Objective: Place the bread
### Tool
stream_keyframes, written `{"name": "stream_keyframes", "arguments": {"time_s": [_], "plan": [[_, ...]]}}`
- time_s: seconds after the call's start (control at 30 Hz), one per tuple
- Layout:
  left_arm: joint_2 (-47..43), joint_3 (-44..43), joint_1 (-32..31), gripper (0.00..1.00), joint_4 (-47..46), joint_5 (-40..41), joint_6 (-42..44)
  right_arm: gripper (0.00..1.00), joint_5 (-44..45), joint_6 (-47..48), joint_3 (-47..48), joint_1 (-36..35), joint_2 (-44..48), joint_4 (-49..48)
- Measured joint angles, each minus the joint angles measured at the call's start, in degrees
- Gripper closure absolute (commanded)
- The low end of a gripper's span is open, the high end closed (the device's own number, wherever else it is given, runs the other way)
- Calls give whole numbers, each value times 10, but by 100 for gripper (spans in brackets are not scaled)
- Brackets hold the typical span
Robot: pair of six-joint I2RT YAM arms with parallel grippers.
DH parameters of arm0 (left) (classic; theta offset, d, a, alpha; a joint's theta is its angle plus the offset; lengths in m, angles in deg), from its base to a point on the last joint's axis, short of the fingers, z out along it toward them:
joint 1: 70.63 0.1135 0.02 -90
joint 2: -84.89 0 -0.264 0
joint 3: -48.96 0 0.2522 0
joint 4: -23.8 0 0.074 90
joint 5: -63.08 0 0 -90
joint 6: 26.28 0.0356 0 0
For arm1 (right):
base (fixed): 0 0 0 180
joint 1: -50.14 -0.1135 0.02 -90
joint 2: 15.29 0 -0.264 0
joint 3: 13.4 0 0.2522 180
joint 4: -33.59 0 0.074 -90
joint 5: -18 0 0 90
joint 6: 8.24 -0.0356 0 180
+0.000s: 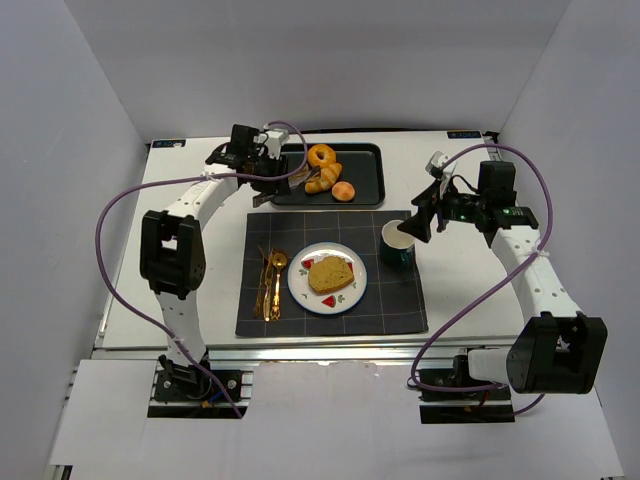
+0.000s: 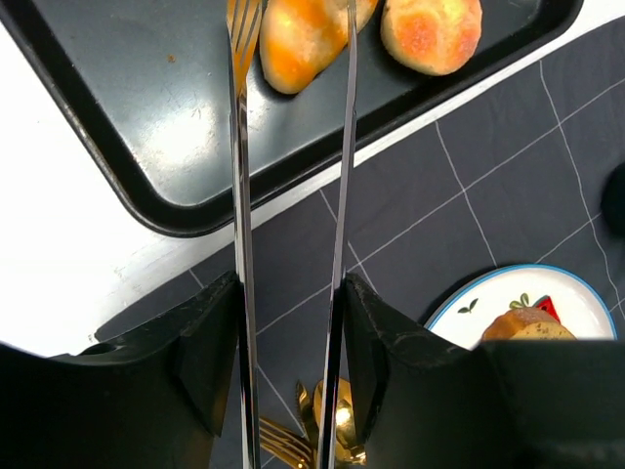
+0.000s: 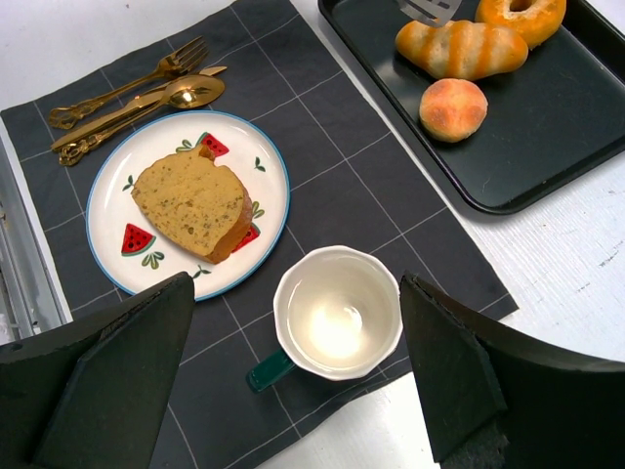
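- The bread slice (image 3: 195, 203) lies on the plate (image 3: 109, 210), so placing looks done.
- Left claw (image 2: 290, 293) pinches tongs (image 2: 241, 195) over the tray (image 2: 146, 98).
- Right claw (image 3: 295, 322) gapes empty above the cup (image 3: 337, 313).

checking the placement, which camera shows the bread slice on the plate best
Right wrist: the bread slice is whole, close and unobstructed on the plate. Top external shows it whole but small; left wrist catches only a sliver.

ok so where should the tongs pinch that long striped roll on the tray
Probably across its narrow middle, tongs coming straight down: the long roll lies flat on the tray, its long sides free, while the ring bread crowds one end.
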Motion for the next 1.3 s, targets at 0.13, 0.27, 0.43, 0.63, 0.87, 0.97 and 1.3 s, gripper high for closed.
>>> {"name": "stream_keyframes", "arguments": {"time_s": [0.13, 0.27, 0.43, 0.63, 0.87, 0.97, 1.3], "plan": [[0, 4, 8, 44, -3, -8, 0, 11, 0, 0, 0, 0, 0, 0], [1, 5, 14, 44, -7, -16, 0, 11, 0, 0, 0, 0, 0, 0], [12, 5, 16, 43, -13, -26, 0, 11, 0, 0, 0, 0, 0, 0], [25, 18, 15, 42, -16, -40, -3, 10, 0, 0, 0, 0, 0, 0], [26, 24, 15, 44, -16, -46, -4, 10, 0, 0, 0, 0, 0, 0], [28, 24, 15, 53, -16, -47, -7, 11, 0, 0, 0, 0, 0, 0], [35, 24, 16, 99, -9, -59, -14, 11, 0, 0, 0, 0, 0, 0]]}}
